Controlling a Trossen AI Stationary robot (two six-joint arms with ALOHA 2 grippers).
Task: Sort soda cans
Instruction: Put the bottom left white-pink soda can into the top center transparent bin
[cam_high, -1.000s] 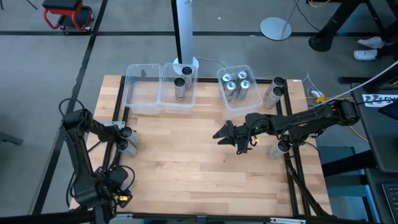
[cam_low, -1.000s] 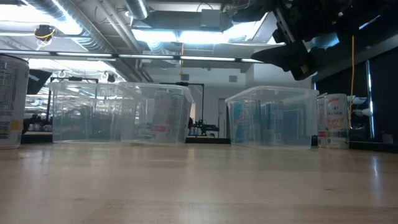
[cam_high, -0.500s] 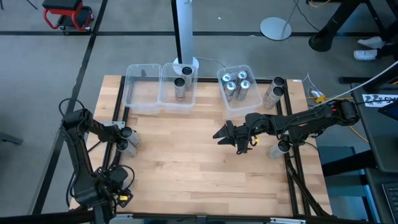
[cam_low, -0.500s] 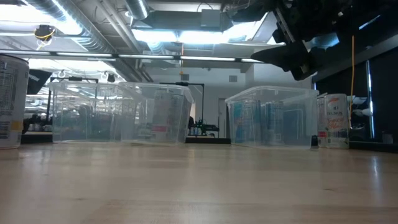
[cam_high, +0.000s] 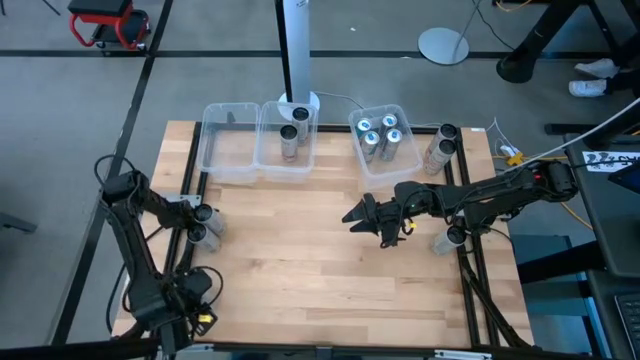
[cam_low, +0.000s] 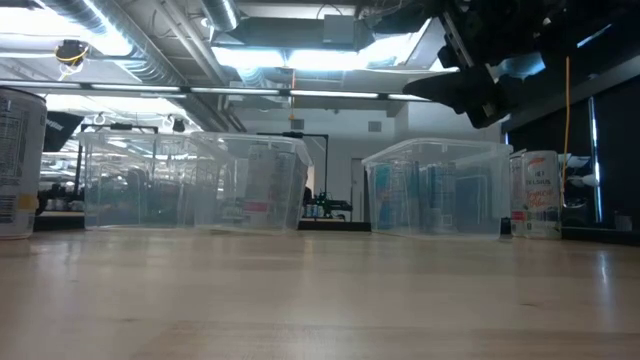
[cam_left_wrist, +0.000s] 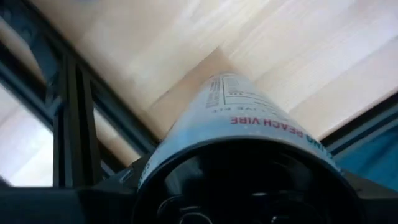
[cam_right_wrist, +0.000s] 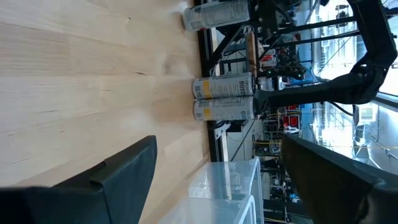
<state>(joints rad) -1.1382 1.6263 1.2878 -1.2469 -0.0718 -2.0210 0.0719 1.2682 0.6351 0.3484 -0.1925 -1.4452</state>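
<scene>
Sorting looks partly done: soda cans (cam_high: 379, 139) already stand in the clear bins (cam_high: 257, 143) along the table's (cam_high: 290, 250) far edge, others wait at both side edges. The right pincer (cam_high: 361, 215) hovers mid-table, spread open and empty; the left pincer (cam_high: 196, 224) at the left edge seems clamped on a can (cam_left_wrist: 249, 118).

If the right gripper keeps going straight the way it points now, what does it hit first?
Probably the pair of cans at the table's left edge, beside the left gripper. The right gripper, jaws open, points left across bare wood. It hangs above the table, so it might pass over them.
</scene>
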